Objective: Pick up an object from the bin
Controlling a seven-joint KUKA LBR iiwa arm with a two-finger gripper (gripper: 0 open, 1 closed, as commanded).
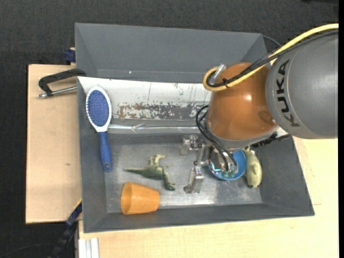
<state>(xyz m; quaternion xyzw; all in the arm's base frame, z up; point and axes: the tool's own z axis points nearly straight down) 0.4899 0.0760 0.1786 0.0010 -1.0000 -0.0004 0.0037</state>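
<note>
- Hovering low over the floor of the bin [161,50], the gripper [192,163] is at the reach step; nothing is picked yet.
- Its two metal fingers [192,180] stand spread wide, with only bare floor between them.
- No thing is claimed. Nearest are a green dinosaur [154,171] just to the left and a blue disc [235,171] close on the right, partly under the wrist's orange cover [236,109].
- Next move, as I judge it: shift sideways until one of these sits between the fingers, lower, then close. The dinosaur looks the easier target, since it lies in the open, apart from the rest.
- Dinosaur: small moulded toy, probably plastic or rubber, knobbly, with a thin tail and legs. A grip across the body should hold better than one across the tail.
- Disc: round, with a glossy blue rim; I cannot tell what it is.
- Yellow lump [253,170]: pale and oblong, touching or just beside the disc, near the right wall.
- Cup [140,198]: orange, smooth and tapered, on its side by the front wall; it may roll.
- Brush [99,110]: blue, with an oval bristled head and a long handle, along the left wall.
</note>
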